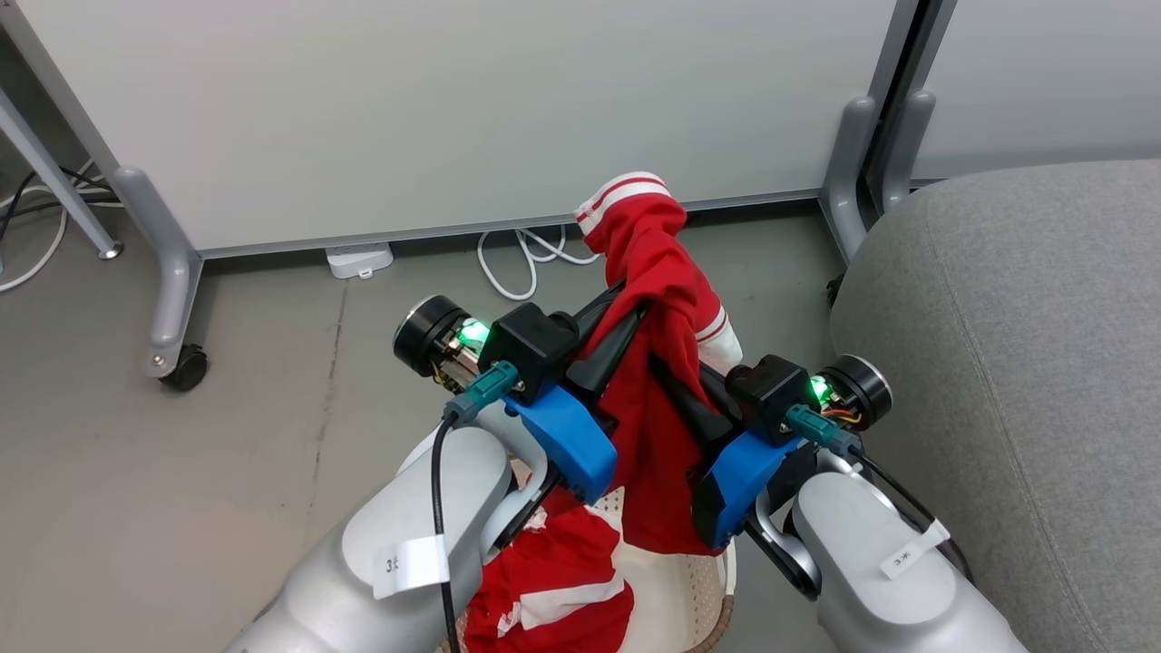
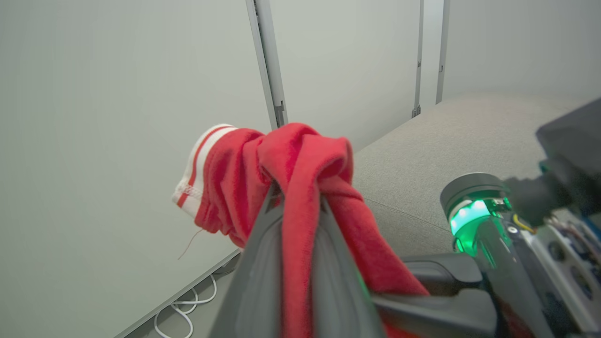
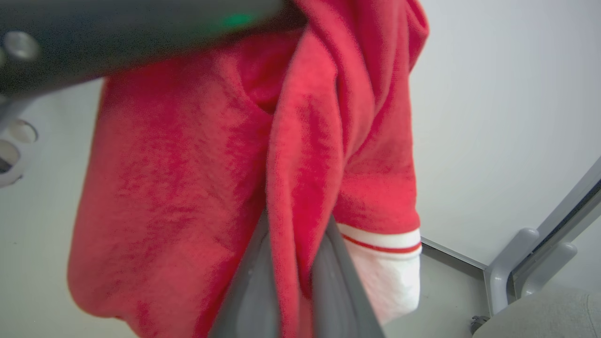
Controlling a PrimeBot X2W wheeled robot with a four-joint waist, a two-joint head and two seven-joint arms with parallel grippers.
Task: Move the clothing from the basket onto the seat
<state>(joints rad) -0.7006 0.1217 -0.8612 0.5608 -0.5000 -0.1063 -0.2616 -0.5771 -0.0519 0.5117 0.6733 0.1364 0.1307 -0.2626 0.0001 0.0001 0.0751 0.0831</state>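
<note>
Above the basket (image 1: 680, 589), one red garment (image 1: 658, 426) of the clothing is held up between both arms, its lower hem hanging over the cream perforated wall. A second garment (image 1: 553, 580), red with white bands, is left crumpled inside the basket.

The left gripper (image 1: 626, 308) is seen pressed together on a bunched fold near the top of the raised piece, cloth spilling over both of its fingers (image 2: 263, 263). The right gripper (image 1: 667, 367) is clamped on a fold slightly lower, and red fabric is pinched between its dark fingers too.

The lifted garment is drawn out lengthwise, with its long axis running from a striped cuff (image 1: 626, 195) at the far end down towards the basket. A second white band (image 1: 721, 340) is visible on the side nearer the right arm. The material appears soft and fleecy, and it is gathered into thick folds rather than spread flat.

The seat (image 1: 1016, 345), a broad light grey cushion with a visible seam, lies to the robot's right of the held piece and close beside the right forearm. The right arm is therefore the nearer one, and a sideways carry to that side is judged to be what the coming move requires.

Behind the arms, a pale partition panel (image 1: 453, 118) and a looped white cable (image 1: 526, 263) on the grey floor (image 1: 272, 408) can be made out.
</note>
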